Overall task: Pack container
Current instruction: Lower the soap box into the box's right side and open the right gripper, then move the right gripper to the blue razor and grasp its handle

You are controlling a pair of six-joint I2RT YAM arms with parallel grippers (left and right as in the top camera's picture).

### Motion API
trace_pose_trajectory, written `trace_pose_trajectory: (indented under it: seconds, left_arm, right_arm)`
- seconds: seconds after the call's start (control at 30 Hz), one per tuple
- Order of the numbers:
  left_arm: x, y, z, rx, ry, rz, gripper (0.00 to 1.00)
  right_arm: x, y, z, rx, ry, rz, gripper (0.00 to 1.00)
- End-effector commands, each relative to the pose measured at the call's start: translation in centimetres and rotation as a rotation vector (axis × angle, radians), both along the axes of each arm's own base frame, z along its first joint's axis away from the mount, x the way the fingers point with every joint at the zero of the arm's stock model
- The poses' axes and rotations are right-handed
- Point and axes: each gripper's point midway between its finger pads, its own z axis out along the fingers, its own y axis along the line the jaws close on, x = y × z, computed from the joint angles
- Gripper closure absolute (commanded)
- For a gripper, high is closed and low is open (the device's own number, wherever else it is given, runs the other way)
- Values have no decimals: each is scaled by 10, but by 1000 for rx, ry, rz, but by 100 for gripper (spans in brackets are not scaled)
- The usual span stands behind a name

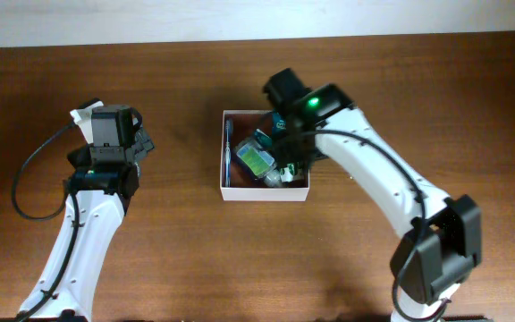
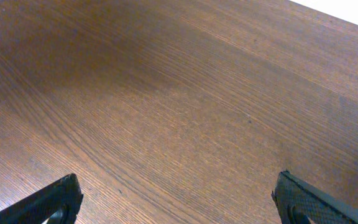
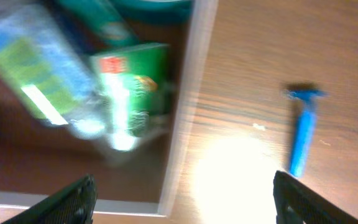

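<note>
The container point(image 1: 265, 196) is a shallow white box with a reddish-brown inside, at the table's middle. In it lie a toothbrush point(image 1: 229, 152) along the left wall, a clear bottle with a green label point(image 1: 256, 160) and a small green bottle point(image 1: 280, 175). My right gripper point(image 3: 182, 205) is open and empty, hovering over the box's right wall point(image 3: 185, 124). Its view is blurred and shows both bottles point(image 3: 30, 68) point(image 3: 129, 87) inside the box. A blue razor point(image 3: 303, 130) lies on the table just outside that wall. My left gripper point(image 2: 176, 199) is open and empty over bare wood, left of the box.
The table is dark brown wood point(image 1: 418, 98). A teal item point(image 3: 148, 6) sits in the box's far corner. A bright glare spot point(image 3: 235, 174) lies on the wood between the box wall and the razor. My right arm point(image 1: 374, 170) crosses the table right of the box.
</note>
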Motion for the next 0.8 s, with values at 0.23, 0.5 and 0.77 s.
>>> trace_pose_trajectory:
  seconds: [0.23,0.5,0.77]
  left_arm:
    - [-1,4,8,18,-12,7,1]
    - [-1,4,8,18,-12,7,1]
    - [-1,4,8,18,-12,7,0]
  right_arm:
    - [12,-104,-13,-88,17,-232,12]
    - [0,-132,-91,-32,69,-225,4]
    - [-7,-159,-135,145,105,-256,5]
